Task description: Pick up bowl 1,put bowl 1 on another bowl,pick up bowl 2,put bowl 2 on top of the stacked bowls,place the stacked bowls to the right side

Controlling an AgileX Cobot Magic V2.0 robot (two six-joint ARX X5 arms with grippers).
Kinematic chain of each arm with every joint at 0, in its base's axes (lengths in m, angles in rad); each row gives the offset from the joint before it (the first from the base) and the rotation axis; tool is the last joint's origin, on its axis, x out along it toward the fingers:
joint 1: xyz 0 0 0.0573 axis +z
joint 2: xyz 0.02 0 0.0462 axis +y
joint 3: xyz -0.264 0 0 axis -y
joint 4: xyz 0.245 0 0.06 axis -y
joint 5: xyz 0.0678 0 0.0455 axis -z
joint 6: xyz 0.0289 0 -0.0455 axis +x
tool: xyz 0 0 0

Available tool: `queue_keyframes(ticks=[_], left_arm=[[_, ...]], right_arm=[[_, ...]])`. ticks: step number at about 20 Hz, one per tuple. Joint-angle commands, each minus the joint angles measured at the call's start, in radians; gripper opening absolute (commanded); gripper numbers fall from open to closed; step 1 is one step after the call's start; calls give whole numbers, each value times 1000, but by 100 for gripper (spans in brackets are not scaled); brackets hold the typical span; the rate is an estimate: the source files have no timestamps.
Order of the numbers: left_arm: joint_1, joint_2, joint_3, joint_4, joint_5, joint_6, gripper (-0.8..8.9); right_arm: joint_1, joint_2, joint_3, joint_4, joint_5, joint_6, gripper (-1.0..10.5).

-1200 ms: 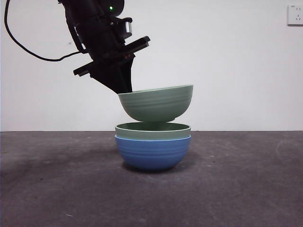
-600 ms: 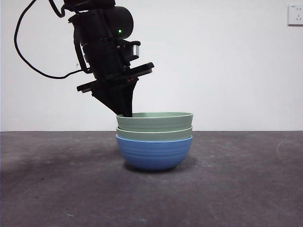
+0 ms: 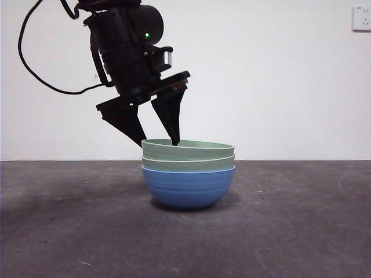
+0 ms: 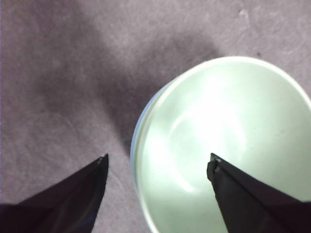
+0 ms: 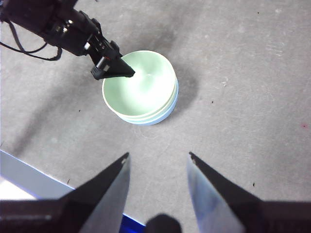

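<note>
The stacked bowls stand mid-table: the blue ribbed bowl (image 3: pixel 188 188) at the bottom, a pale green bowl (image 3: pixel 188 164) nested in it, and a second pale green bowl (image 3: pixel 188 150) on top. My left gripper (image 3: pixel 158 142) is open and straddles the top bowl's left rim, one jaw inside and one outside, holding nothing. In the left wrist view the top green bowl (image 4: pixel 223 136) lies between and beyond the spread jaws of the left gripper (image 4: pixel 158 158). My right gripper (image 5: pixel 159 155) hangs open high above the table, looking down on the stack (image 5: pixel 141 87).
A dark grey table (image 3: pixel 290 231) stretches to both sides of the stack. The left arm's cable (image 3: pixel 35 69) loops at the upper left. A wall socket (image 3: pixel 362 17) sits at the top right. A pale table edge (image 5: pixel 29 174) shows in the right wrist view.
The top green bowl, held tilted above the stack a second ago, came down onto it. The left gripper's jaws then opened and let go of its rim.
</note>
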Motion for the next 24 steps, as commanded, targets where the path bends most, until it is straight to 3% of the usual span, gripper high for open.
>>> queue_keyframes(ticks=[1, 14, 17, 18, 24], left_arm=[[-3, -14, 3, -1, 3, 12, 347], [2, -95, 3, -60, -4, 13, 348], [11, -177, 3, -97, -4, 18, 347], [14, -213, 3, -109, -5, 18, 347], [11, -487, 3, -183, -5, 21, 347]], right_arm=[[2, 0, -6, 4, 3, 10, 195], [2, 20, -6, -2, 3, 10, 211], [2, 87, -6, 35, 3, 10, 457], [2, 118, -6, 53, 2, 9, 486], [2, 381, -6, 202, -4, 10, 486]])
